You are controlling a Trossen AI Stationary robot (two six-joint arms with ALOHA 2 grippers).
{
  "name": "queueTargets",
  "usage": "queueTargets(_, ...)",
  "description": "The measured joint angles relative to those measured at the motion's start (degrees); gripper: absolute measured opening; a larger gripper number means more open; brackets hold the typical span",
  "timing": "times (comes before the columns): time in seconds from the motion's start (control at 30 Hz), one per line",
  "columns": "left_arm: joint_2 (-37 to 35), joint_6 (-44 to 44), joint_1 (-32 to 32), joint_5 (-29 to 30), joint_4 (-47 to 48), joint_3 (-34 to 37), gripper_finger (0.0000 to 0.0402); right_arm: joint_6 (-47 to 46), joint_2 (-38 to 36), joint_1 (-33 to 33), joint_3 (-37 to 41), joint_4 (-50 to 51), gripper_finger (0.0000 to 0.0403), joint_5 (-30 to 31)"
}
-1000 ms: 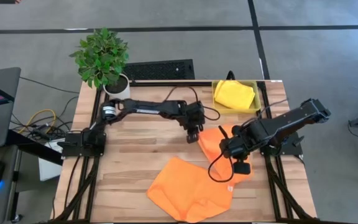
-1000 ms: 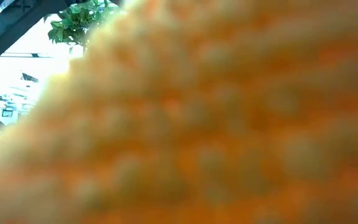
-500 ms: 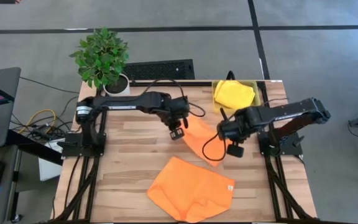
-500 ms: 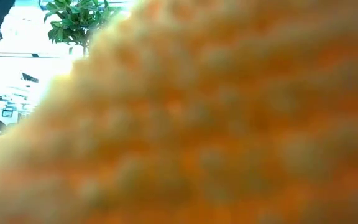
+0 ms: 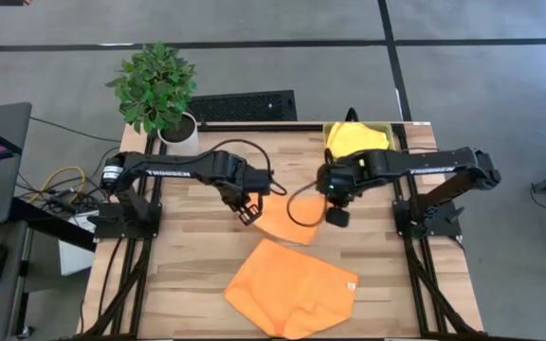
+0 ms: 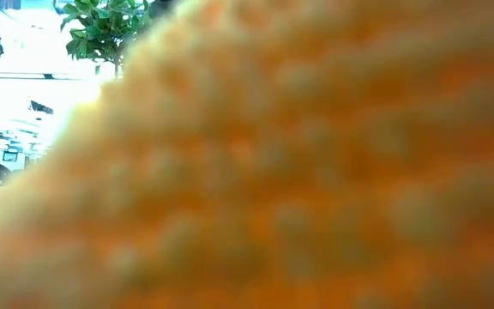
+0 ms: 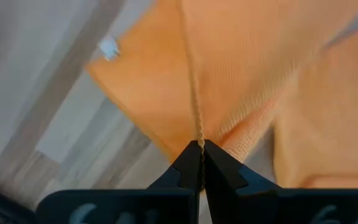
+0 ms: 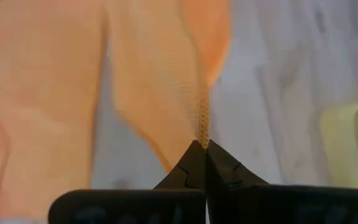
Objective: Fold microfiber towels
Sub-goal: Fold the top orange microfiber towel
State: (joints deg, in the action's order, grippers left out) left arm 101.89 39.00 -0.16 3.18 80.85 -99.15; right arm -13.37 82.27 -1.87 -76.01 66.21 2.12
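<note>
An orange towel (image 5: 282, 216) is held stretched above the table (image 5: 188, 256), just in front of the yellow bin (image 5: 398, 142), pinched at opposite corners by the closed left gripper (image 5: 246, 214) and right gripper (image 5: 331, 195). A second orange towel (image 5: 292, 301) lies nearer the table's front.

Orange towel (image 5: 287, 216) lifted; another (image 5: 292, 300) flat

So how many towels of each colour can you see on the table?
Orange: 2, a held towel pinched by the left gripper and the right gripper, and a flat towel near the front edge.
Yellow: 1, the yellow towel in the bin.
Pink: 0 in view.
Total: 3 towels.
</note>
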Motion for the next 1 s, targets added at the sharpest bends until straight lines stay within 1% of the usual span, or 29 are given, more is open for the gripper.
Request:
queueTargets(0.13,0.0,5.5,-0.7,7.2,0.3,0.0,0.0,0.6,2.3,2.4,0.8,-4.0,0.0008,4.0)
queueTargets(0.23,0.0,7.8,0.2,13.5,0.0,0.0,0.0,5.6,4.8,4.2,1.4,-6.5,0.0008,6.8)
queueTargets(0.3,0.0,7.8,1.8,16.3,-0.1,0.0,0.0,8.9,6.6,5.9,0.9,-9.6,0.0008,9.9)
queueTargets(0.4,-0.4,6.7,4.7,19.9,-1.1,0.0,0.0,12.2,7.9,9.1,-0.7,-10.4,0.0008,16.0)
queueTargets(0.53,-1.6,5.0,7.8,26.9,-1.3,0.0,0.0,14.7,8.1,12.4,-3.7,-13.5,0.0008,24.5)
queueTargets(0.63,-3.5,3.5,8.9,31.2,-2.9,0.0,0.0,15.7,6.8,13.6,-6.1,-13.5,0.0008,27.9)
queueTargets(0.7,-4.9,2.1,8.8,34.0,-4.2,0.0,0.0,16.4,5.7,13.5,-7.1,-13.9,0.0008,28.2)
queueTargets(0.8,-6.6,-0.1,7.4,34.8,-5.6,0.0,0.0,16.4,3.9,11.9,-7.0,-12.5,0.0008,27.3)
queueTargets(0.9,-6.8,-1.5,5.2,33.3,-4.8,0.2,0.0,16.4,3.1,9.7,-7.0,-8.7,0.0008,23.7)
queueTargets(1.0,-6.5,-1.7,2.6,29.5,-4.4,2.5,0.0,16.4,3.2,7.6,-7.0,-5.2,0.0008,19.5)
